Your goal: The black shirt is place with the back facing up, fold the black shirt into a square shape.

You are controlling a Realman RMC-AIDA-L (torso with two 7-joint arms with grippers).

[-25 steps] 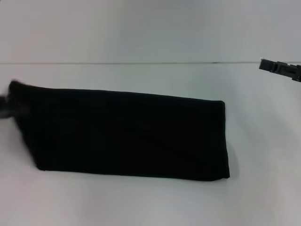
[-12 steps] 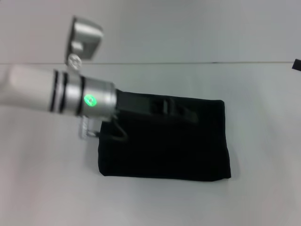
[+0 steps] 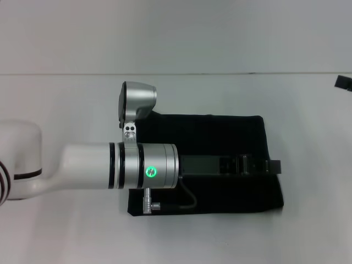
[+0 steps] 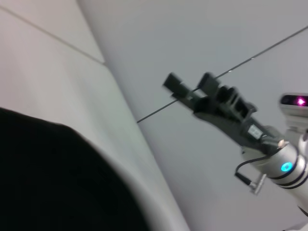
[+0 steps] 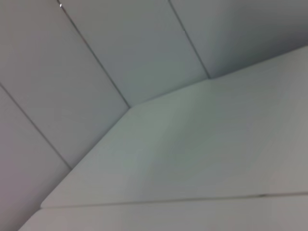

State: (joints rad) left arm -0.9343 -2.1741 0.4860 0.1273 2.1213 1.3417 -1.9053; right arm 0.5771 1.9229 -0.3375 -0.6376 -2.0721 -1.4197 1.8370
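Black shirt (image 3: pixel 220 137) folded into a squarish block on the white table (image 3: pixel 176 93). Left claw (image 3: pixel 273 166) stretched across it to its right edge, grip state impossible to tell. Right claw (image 4: pixel 187 84) raised at far right, prongs spread.

Even, soft light; all views slightly soft.

The shirt (image 3: pixel 220 143) reads as flat black with no fold detail (faint shadow along its edge); the right gripper (image 4: pixel 192 89) in the left wrist view is motion-blurred.
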